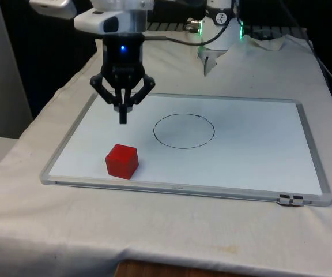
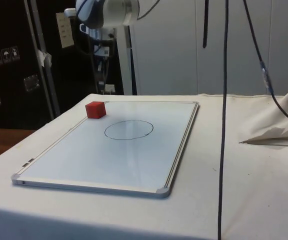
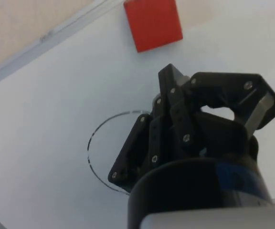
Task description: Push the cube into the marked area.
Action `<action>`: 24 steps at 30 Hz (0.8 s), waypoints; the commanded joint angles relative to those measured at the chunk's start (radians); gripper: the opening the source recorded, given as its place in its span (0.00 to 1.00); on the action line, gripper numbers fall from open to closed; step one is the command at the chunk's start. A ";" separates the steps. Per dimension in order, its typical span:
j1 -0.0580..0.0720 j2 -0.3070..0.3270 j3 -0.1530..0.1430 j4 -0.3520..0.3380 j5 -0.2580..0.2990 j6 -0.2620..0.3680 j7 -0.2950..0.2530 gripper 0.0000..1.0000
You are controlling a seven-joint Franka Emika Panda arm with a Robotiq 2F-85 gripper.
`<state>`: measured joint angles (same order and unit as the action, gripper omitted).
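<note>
1. White cloth (image 1: 172, 231) covered the tabletop nearest the camera, soft and lightly wrinkled, with a bare wooden edge peeking out under its front hem.
2. Whiteboard (image 1: 252, 156) lay flat on the cloth: smooth, glossy white face, thin metal frame, rounded corner caps.
3. Red cube (image 1: 121, 160) sat on the board at the front view's left, near the front frame edge. Matte faces, crisp corners. In the side view (image 2: 95, 109) it stood close to the board's far corner.
4. Marked area (image 1: 184, 131) was a thin black hand-drawn circle on the board, roughly mid-board; the cube lay outside it, well apart, with bare board between them.
5. Gripper (image 1: 123, 117) hung above the board, beyond the cube and clear of it, touching nothing. Fingers were closed together into one narrow black tip, holding nothing; the wrist view (image 3: 168, 112) showed the same pinched linkage.
6. Open room: plenty of free board on the front view's right of the circle, nothing lying on it. Crumpled white fabric (image 2: 279, 120) sat on the tabletop off the board.
</note>
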<state>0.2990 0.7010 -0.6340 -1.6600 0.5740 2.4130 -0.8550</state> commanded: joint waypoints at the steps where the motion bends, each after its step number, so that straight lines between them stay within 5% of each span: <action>1: -0.017 0.023 0.009 0.024 0.016 0.005 -0.015 0.00; 2: -0.019 0.037 0.005 0.035 0.029 0.005 -0.024 0.00; 3: -0.006 0.031 -0.007 0.025 0.028 0.000 -0.019 0.00; 4: -0.021 0.051 0.001 0.047 0.041 0.004 -0.032 0.00; 5: -0.023 0.079 -0.007 0.070 0.064 0.006 -0.046 0.00; 10: -0.029 0.140 -0.019 0.122 0.105 0.011 -0.069 0.00; 11: -0.020 0.136 -0.029 0.116 0.103 0.002 -0.063 0.00; 12: -0.030 0.150 -0.020 0.132 0.112 0.012 -0.072 0.00; 24: -0.043 0.278 -0.028 0.257 0.138 0.039 -0.078 0.00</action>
<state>0.2630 0.9670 -0.6730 -1.4090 0.7050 2.4380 -0.9280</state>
